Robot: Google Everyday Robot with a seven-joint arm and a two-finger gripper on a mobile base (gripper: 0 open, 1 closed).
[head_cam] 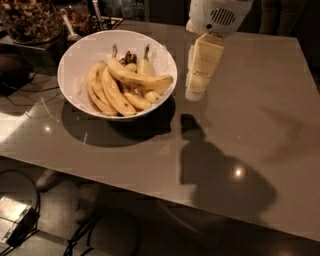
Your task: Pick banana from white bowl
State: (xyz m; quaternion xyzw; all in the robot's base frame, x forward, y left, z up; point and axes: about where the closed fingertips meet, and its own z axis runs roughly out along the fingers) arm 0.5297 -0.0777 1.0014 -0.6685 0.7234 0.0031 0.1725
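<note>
One banana [140, 79] near fingers [199, 81], untouched

Grey glossy table [260, 90], dark jar of nuts [26, 20] at far left, cables [80, 239] on floor.

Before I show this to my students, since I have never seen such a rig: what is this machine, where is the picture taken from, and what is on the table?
The white part at the top is the end of a robot arm. Its cream gripper hangs above the grey table, just right of the white bowl, and no banana is in it. There is only one picture, looking down on the table from above; where the camera sits is not on record. The bowl holds several yellow bananas. The banana to be picked is the long one lying across the top. A jar of nuts stands behind the bowl, at the upper left.
</note>
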